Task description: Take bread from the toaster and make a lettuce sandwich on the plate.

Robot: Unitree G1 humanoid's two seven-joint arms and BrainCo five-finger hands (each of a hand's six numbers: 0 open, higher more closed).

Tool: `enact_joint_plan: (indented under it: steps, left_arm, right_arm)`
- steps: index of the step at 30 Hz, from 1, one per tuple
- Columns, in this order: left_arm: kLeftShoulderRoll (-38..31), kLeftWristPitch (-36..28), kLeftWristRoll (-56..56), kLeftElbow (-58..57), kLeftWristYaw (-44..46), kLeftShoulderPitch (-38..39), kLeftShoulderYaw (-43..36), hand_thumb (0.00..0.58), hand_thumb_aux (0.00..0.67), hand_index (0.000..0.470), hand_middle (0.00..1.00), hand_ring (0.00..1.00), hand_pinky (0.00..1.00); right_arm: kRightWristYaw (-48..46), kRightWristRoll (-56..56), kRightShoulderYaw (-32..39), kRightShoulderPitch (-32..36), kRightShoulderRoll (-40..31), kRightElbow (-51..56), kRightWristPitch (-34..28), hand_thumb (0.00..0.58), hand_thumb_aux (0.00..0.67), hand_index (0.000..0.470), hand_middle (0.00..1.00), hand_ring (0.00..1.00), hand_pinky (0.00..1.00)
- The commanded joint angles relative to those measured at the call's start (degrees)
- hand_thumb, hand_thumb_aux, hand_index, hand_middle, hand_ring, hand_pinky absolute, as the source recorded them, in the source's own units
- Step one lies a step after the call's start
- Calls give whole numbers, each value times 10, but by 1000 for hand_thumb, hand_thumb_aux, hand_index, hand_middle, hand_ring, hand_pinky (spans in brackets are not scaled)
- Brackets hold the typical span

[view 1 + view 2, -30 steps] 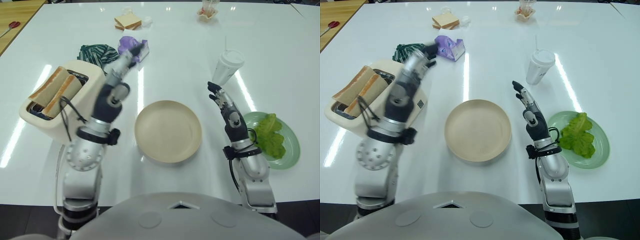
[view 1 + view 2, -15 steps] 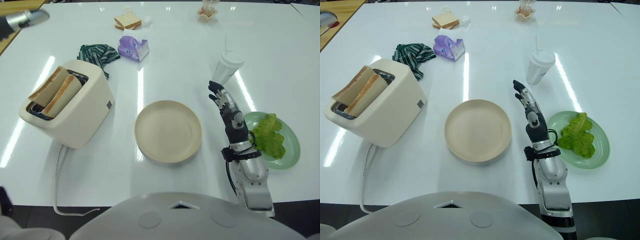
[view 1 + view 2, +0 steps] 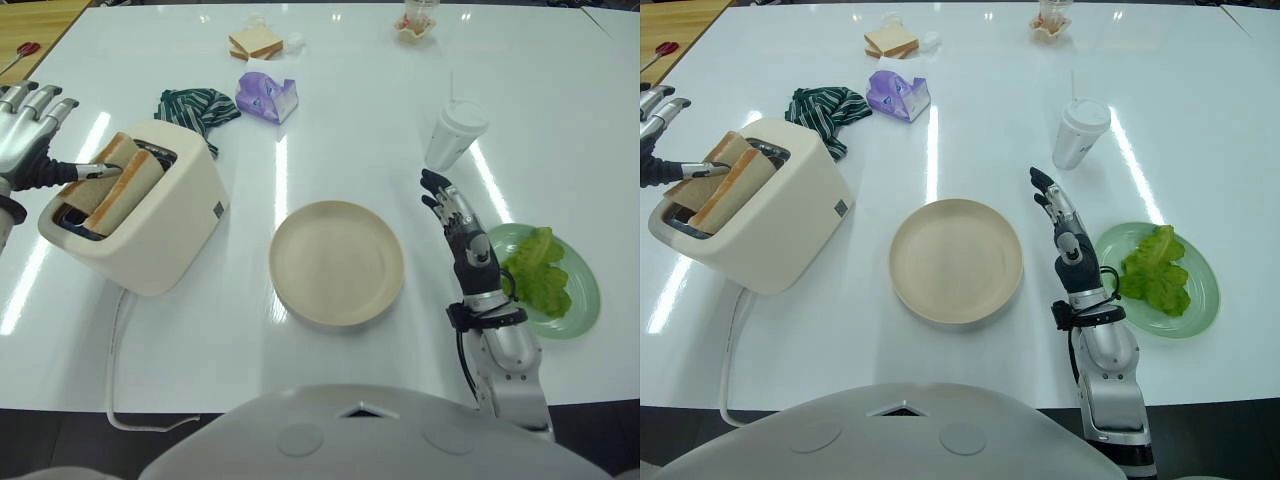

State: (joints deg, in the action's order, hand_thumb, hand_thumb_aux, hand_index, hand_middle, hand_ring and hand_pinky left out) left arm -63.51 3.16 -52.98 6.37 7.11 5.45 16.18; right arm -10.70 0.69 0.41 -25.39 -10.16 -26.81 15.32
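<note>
A cream toaster (image 3: 165,225) stands at the left with two bread slices (image 3: 110,180) sticking out of its slots. My left hand (image 3: 28,140) hovers at the toaster's left side, fingers spread open, one fingertip touching the nearer top of the bread. The empty beige plate (image 3: 336,262) lies in the middle of the table. Green lettuce (image 3: 540,272) rests on a pale green plate (image 3: 585,310) at the right. Between the two plates my right hand (image 3: 458,225) points forward, nearly level, fingers straight and open, holding nothing.
A white lidded cup with a straw (image 3: 454,130) stands behind my right hand. A striped green cloth (image 3: 195,105) and a purple tissue pack (image 3: 266,95) lie behind the toaster. More bread (image 3: 255,42) sits at the far edge. The toaster's cord (image 3: 115,350) trails toward me.
My left arm swung from the space between toaster and plate out to the left, and its hand now comes in at the bread. The right hand has barely moved.
</note>
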Motion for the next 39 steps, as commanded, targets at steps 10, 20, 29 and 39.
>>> enact_joint_plan:
  steps: [10, 20, 29, 39]
  left_arm:
    - [26, 5, 54, 55, 50, 45, 23, 194, 123, 87, 0, 0, 0]
    - [64, 8, 144, 104, 131, 83, 24, 553, 525, 369, 0, 0, 0]
    - [108, -42, 167, 130, 79, 7, 84, 580, 670, 470, 0, 0, 0]
    - [138, -47, 182, 126, 67, 8, 89, 580, 670, 470, 1000, 1000, 1000]
  right_arm:
    - [2, 22, -2, -10, -8, -2, 6, 0, 0, 0, 0, 0, 0]
    - [2, 25, -7, -14, -11, -1, 10, 0, 0, 0, 0, 0, 0]
    - [3, 34, -12, -16, -14, 1, 18, 0, 0, 0, 0, 0, 0]
    - [8, 73, -34, -8, -36, 9, 32, 0, 0, 0, 0, 0, 0]
